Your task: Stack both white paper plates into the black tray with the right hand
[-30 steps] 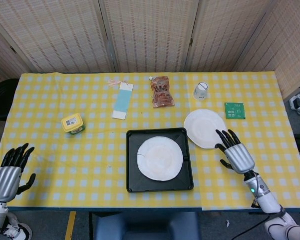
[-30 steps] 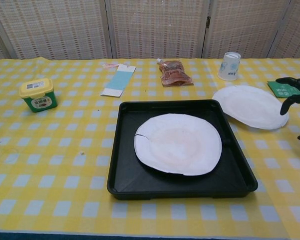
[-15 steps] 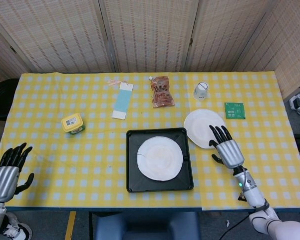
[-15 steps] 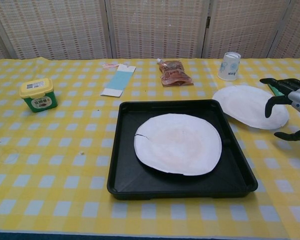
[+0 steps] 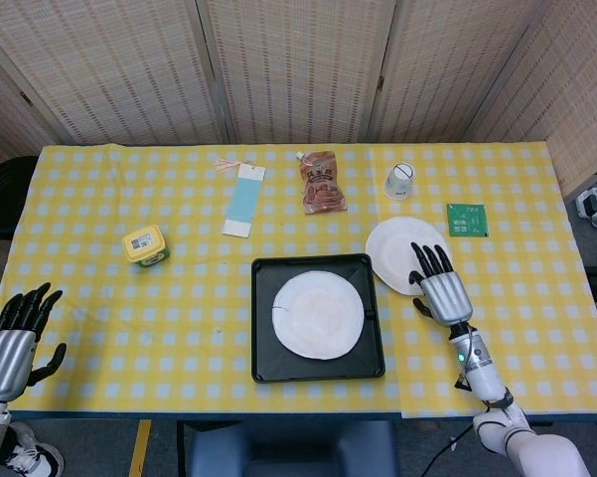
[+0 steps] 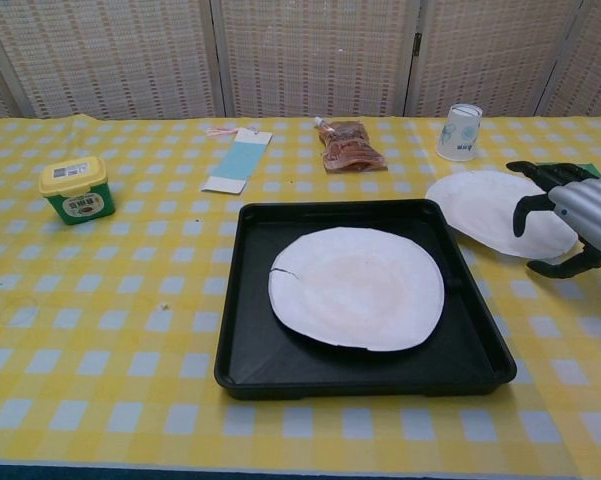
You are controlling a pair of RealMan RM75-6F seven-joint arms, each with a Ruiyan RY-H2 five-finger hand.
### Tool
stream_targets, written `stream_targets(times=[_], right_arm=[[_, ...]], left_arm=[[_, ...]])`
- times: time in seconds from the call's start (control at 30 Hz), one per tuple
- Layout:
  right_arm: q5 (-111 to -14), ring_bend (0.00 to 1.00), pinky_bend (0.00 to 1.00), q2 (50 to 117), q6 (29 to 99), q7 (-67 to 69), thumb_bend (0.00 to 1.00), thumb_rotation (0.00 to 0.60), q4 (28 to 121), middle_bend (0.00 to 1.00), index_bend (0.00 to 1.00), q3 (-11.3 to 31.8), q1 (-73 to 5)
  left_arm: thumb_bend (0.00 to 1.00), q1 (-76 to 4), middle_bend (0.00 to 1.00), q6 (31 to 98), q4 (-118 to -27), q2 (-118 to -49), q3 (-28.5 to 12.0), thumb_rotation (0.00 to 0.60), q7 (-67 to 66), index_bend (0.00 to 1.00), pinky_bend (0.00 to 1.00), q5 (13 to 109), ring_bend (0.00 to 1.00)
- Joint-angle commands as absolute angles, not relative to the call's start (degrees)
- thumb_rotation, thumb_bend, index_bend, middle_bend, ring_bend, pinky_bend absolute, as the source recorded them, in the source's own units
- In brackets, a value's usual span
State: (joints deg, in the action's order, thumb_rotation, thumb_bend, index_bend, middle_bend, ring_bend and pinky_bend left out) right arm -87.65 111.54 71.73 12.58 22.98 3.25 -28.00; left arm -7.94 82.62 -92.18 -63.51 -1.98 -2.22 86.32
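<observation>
One white paper plate [image 5: 317, 314] [image 6: 356, 287] lies inside the black tray [image 5: 266, 343] [image 6: 242, 340] at the table's front middle. The second white paper plate [image 5: 396, 249] [image 6: 485, 207] rests on the cloth just right of the tray, its edge near the tray's far right corner. My right hand [image 5: 440, 289] [image 6: 577, 216] hovers over that plate's near right rim, fingers spread and curved, holding nothing. My left hand [image 5: 12, 340] is at the table's front left edge, fingers apart and empty; the chest view does not show it.
A paper cup [image 5: 399, 180] [image 6: 460, 132] and a green card [image 5: 467, 219] lie behind the loose plate. A brown snack pouch [image 5: 321, 182], a blue paper strip [image 5: 244, 200] and a yellow-lidded green tub [image 5: 145, 245] [image 6: 76, 189] sit further left.
My right hand has moved left and forward from the table's right side onto the loose plate's near rim. The left hand has barely shifted.
</observation>
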Motion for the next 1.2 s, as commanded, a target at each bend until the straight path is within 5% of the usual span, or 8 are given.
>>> stream_targets(times=[0.03,0.37,0.83,1.2], right_arm=[[-86.9,0.0,0.0,112.6,71.7,12.0,0.3,0.6,21.9,0.0,0.48,4.0,-28.1],[-86.0,0.01,0.0,114.5,69.8,11.4,0.41,0.6,19.7,0.02,0.51,4.7,-29.2],[-85.8,0.01,0.0,115.4,68.4,12.2,0.42,0.6,17.8,0.03,0.52,4.5,-29.3],[-85.5,0.08,0.0,116.5,71.3,14.6,0.45,0.6,15.7,0.15,0.7,5.2,-29.3]], left_arm=[[0.46,-8.0,0.0,82.6,-92.1,-63.5,-2.0,0.6,-2.1,0.0,0.0,86.3,0.0],[0.46,-7.9,0.0,82.7,-92.1,-63.2,-1.9,0.6,-1.4,0.0,0.0,86.6,0.0],[0.46,-7.9,0.0,82.8,-92.1,-63.2,-2.1,0.6,-1.6,0.0,0.0,86.2,0.0],[0.46,-7.8,0.0,82.8,-91.9,-63.3,-2.2,0.6,-1.7,0.0,0.0,86.0,0.0]])
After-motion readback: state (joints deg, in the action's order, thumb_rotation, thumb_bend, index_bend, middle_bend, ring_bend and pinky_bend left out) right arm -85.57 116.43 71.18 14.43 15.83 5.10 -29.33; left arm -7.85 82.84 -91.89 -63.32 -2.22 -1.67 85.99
